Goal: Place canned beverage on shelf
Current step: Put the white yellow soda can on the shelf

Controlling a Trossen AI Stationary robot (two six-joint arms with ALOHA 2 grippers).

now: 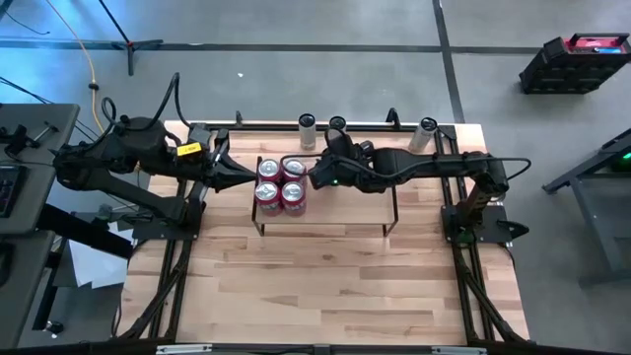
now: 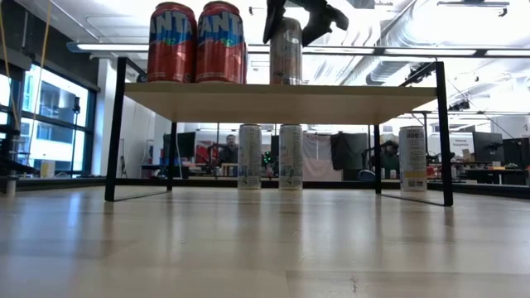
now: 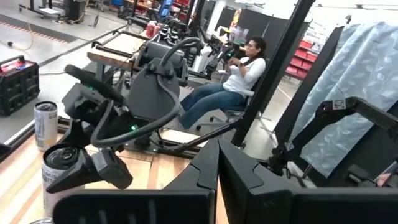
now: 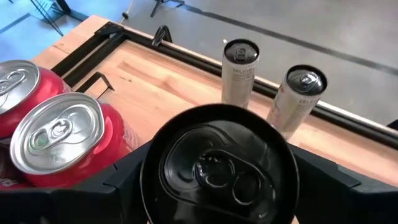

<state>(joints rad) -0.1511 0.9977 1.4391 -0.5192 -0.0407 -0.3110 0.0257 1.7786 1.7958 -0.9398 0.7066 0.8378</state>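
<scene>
I see my right gripper (image 2: 296, 18) spread around a silver can (image 2: 286, 51), which stands upright, top up, on the shelf (image 2: 273, 93) just beside four red cans (image 1: 280, 184). My left gripper (image 1: 225, 168) waits shut beside the shelf.

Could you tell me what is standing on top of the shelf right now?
On the shelf stand red cans: two in the low view, four from above. Beside them, a dark-topped can stands between the right hand's fingers. That arm covers only the back of the remaining board from above.
</scene>
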